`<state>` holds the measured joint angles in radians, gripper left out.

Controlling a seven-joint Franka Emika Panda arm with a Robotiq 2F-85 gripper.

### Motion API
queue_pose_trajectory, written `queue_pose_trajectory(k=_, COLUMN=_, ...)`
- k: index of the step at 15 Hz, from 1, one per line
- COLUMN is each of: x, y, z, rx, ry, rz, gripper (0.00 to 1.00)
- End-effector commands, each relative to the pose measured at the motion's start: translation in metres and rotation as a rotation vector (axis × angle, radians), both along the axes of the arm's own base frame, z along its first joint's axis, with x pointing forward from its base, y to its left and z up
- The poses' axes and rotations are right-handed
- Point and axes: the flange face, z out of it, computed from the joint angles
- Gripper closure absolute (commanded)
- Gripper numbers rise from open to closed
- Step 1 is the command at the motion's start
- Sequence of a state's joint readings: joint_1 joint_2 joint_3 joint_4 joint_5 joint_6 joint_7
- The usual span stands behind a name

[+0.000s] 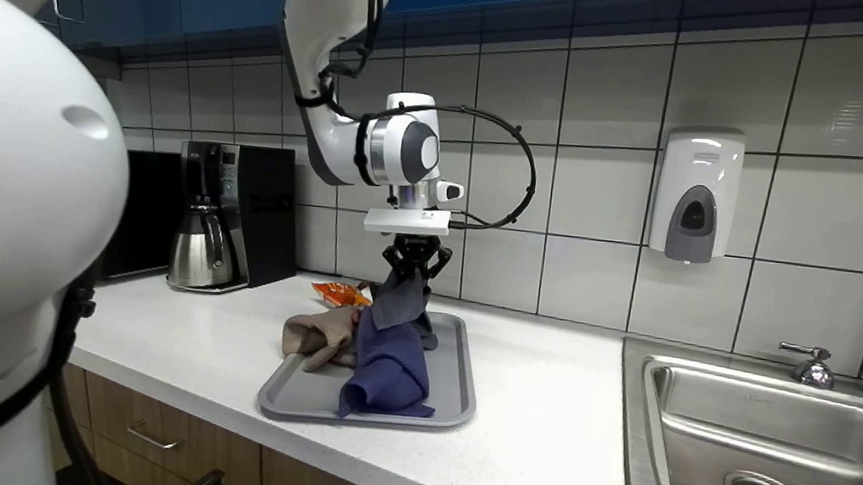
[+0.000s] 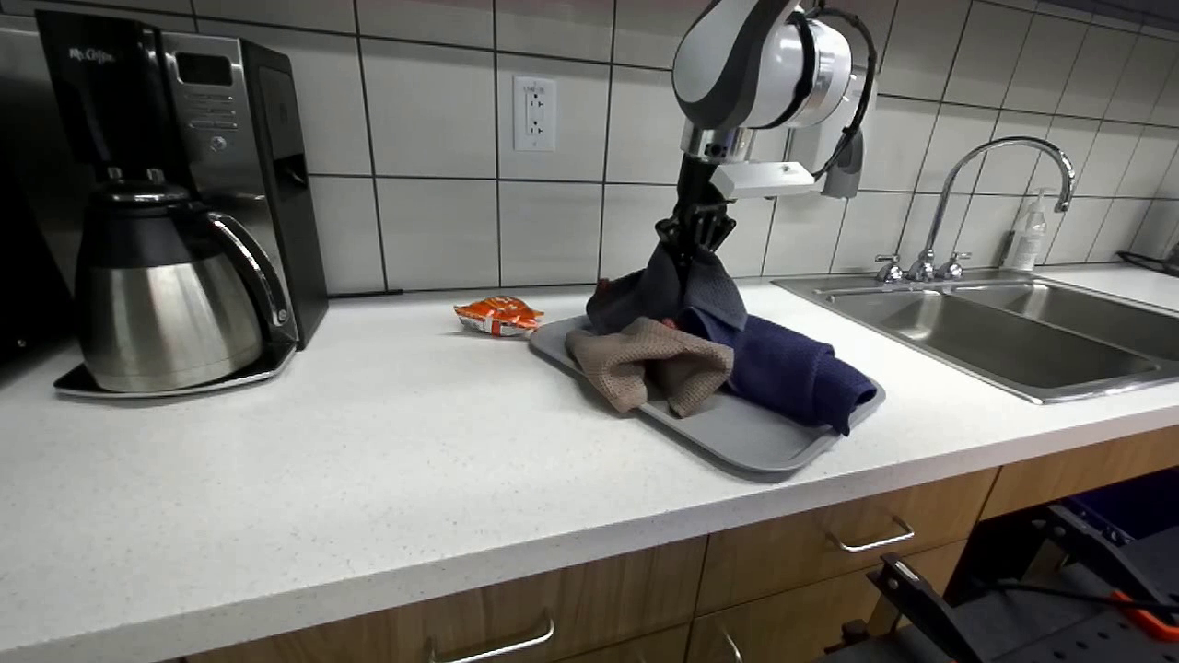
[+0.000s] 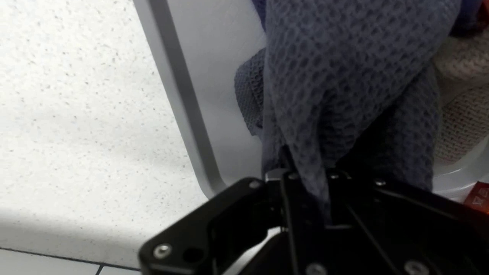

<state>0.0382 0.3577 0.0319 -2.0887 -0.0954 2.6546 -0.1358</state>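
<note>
Releasing is the step in hand, as I'm reading it: in an exterior view your gripper [image 1: 415, 272] is holding the gray cloth [image 1: 400, 303] up over the tray [image 1: 449, 381], lower folds overlapping the blue cloth [image 1: 389, 368]. Next move is likely calling for opening the jaws, so you let the gray cloth drop onto the tray. In an exterior view, the brown cloth [image 2: 645, 353] is lying on the tray right next to the gray cloth; the orange packet [image 2: 497, 316] is sitting just beside the tray. In the wrist view your jaws are clamping together on a strip of gray cloth. Fabric is showing dark, bluish, dimpled, bunching to a narrow peak and flaring below.
</note>
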Motion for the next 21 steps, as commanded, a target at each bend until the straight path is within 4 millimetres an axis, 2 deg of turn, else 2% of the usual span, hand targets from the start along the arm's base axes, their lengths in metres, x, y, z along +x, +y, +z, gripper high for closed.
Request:
queue_pose_trajectory(k=1, x=0.012, y=-0.001, z=0.001, rx=-0.046, ry=-0.036, rz=-0.034, gripper=0.68)
queue_pose_trajectory(k=3, x=0.009, y=-0.003, z=0.003, rx=-0.062, ry=-0.030, rz=-0.040, gripper=0.64)
queue_pose_trajectory(k=4, x=0.008, y=-0.004, z=0.004, rx=-0.067, ry=-0.023, rz=-0.042, gripper=0.58)
queue_pose_trajectory(k=11, x=-0.002, y=-0.011, z=0.011, rx=-0.079, ry=-0.004, rz=-0.027, gripper=0.05)
queue_pose_trajectory(k=12, x=-0.003, y=-0.011, z=0.012, rx=-0.081, ry=-0.006, rz=-0.026, gripper=0.00)
queue_pose_trajectory(k=15, x=-0.008, y=-0.014, z=0.020, rx=-0.076, ry=0.002, rz=-0.024, gripper=0.00)
queue_pose_trajectory(k=21, x=-0.032, y=-0.025, z=0.053, rx=-0.085, ry=0.015, rz=-0.033, gripper=0.00)
